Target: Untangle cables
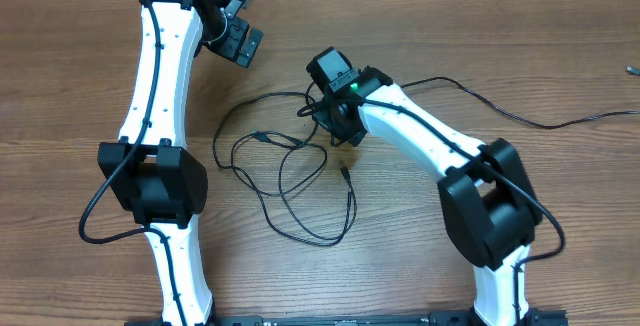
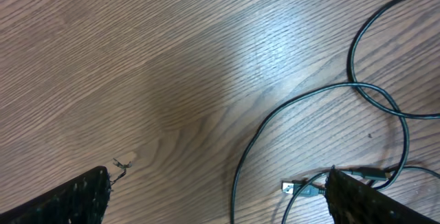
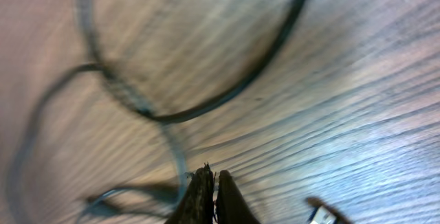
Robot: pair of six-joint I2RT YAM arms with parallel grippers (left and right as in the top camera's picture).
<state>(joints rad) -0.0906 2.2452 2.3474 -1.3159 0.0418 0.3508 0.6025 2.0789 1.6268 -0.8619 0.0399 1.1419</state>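
Thin black cables (image 1: 290,181) lie in tangled loops on the wooden table between the two arms. My right gripper (image 1: 335,121) is down at the upper right of the tangle. In the right wrist view its fingertips (image 3: 212,174) are pressed together, and a blurred cable (image 3: 180,157) bends right at the left tip, but it lies on the table behind the tips. My left gripper (image 1: 238,38) hovers at the far left of the tangle, wide open (image 2: 220,176) and holding nothing. A cable loop (image 2: 240,176) and a silver USB plug (image 2: 292,187) lie on the table between its fingers.
One cable strand (image 1: 540,121) trails away to the table's right edge. A small plug end (image 1: 344,174) lies inside the tangle, and another plug (image 3: 322,214) shows to the right of the right gripper's fingers. A tiny bit of debris (image 2: 122,163) lies by the left finger.
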